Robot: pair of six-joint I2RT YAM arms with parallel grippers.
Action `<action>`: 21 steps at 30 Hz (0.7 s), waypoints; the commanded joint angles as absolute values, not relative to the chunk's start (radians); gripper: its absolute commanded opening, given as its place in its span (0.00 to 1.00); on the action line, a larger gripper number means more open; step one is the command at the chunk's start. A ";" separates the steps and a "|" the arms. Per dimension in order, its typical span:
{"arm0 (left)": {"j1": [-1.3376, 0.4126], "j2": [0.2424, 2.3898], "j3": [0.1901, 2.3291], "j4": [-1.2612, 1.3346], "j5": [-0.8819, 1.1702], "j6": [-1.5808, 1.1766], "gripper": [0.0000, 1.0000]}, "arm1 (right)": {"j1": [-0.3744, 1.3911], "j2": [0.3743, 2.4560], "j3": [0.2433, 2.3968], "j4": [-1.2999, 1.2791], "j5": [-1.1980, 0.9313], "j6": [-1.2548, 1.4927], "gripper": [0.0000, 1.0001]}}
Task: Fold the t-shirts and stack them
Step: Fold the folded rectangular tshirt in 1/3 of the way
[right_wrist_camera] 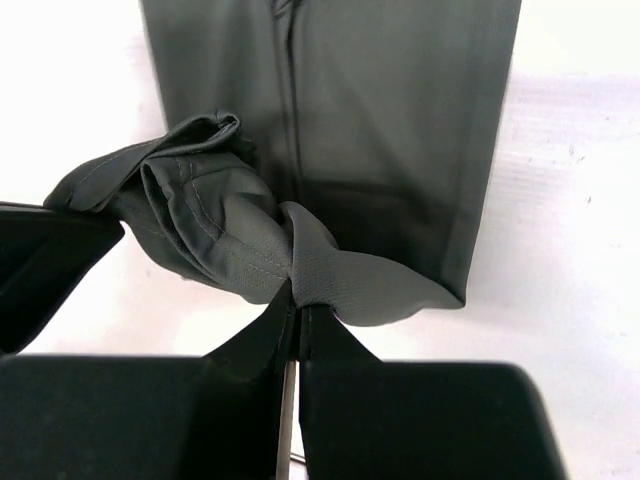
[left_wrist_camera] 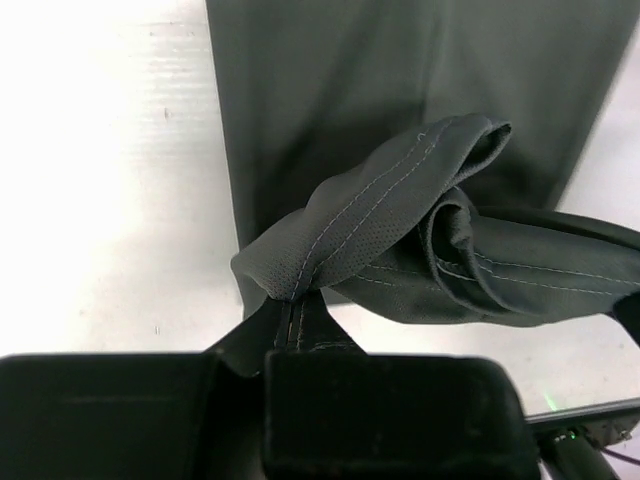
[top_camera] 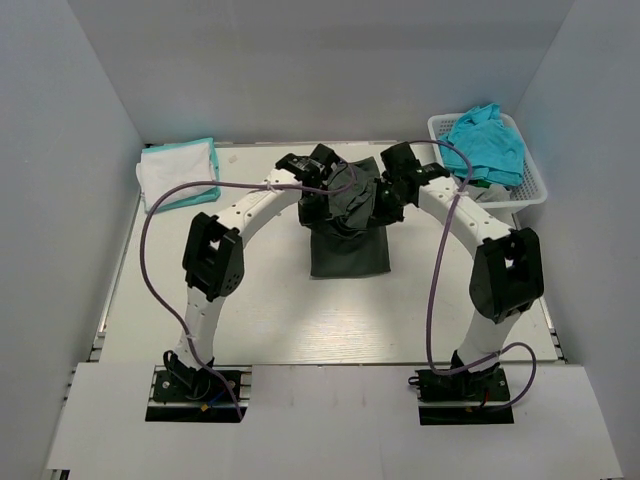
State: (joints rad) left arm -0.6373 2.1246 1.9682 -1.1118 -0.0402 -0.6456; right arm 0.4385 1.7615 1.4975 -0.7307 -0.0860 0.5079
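Left gripper (left_wrist_camera: 295,308), right gripper (right_wrist_camera: 296,300): each pinched shut on a stitched edge of grey shirt (top_camera: 350,255), centre frame, mid-fold (roughly halfway, by appearance). Folded stack (top_camera: 178,170), upper left. Turquoise shirt (top_camera: 487,140) unfolded in basket (top_camera: 535,188), upper right.

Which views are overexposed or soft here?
Top external: even light, sharp, only soft shadows on the table. Left wrist: table washed out white, charcoal t-shirt stitching crisp, left tool a featureless black. Right wrist: the same glare on the table, right tool dark and slightly blurred.
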 commanded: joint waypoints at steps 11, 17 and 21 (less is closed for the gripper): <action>-0.569 2.244 2.068 -1.040 0.044 -0.588 0.00 | 0.400 1.970 1.675 -0.761 -0.100 0.518 0.00; -0.523 2.344 2.204 -1.015 0.055 -0.569 0.30 | 0.364 2.078 1.798 -0.764 -0.028 0.583 0.11; -0.492 2.381 2.283 -1.028 0.055 -0.569 1.00 | 0.336 2.167 1.972 -0.796 -0.075 0.592 0.61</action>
